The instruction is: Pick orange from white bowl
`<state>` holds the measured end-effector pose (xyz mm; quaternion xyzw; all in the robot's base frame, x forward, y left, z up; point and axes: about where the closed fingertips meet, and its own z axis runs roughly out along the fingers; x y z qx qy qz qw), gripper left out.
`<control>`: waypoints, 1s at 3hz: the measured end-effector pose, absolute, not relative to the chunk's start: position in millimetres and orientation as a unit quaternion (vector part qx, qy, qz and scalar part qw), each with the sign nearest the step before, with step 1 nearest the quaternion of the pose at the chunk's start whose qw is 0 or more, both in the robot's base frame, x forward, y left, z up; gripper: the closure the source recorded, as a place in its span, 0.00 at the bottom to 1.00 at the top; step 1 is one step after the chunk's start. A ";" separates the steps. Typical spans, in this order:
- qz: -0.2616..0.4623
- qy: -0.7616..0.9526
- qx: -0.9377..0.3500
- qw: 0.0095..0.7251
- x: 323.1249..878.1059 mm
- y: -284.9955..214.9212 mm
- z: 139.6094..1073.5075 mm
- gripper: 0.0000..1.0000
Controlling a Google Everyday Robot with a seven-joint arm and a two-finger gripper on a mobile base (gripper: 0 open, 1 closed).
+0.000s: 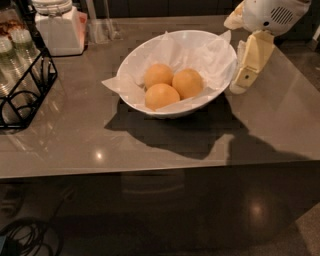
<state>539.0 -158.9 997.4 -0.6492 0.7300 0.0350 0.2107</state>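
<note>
Three alike pale orange fruits lie together in the white bowl [220, 47], which is lined with crumpled white paper: one orange at the front [161, 96], one at the right [187, 82] and one at the back left [158, 75]. The bowl stands in the middle of the grey table [75, 135]. My gripper [239, 86] hangs from the white arm [272, 15] at the upper right, just outside the bowl's right rim, pointing down toward the tabletop. It holds nothing.
A white lidded jar [59, 27] stands at the back left. A black wire rack [22, 90] with bottles is at the left edge. A clear glass [102, 25] stands just right of the jar. The table's front edge runs below the bowl.
</note>
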 end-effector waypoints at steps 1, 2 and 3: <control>0.070 0.708 -0.667 0.223 577.3 -127.2 994.4 0.00; 0.095 0.695 -0.677 0.222 604.6 -98.0 982.3 0.00; 0.092 0.694 -0.675 0.234 611.8 -94.5 983.2 0.00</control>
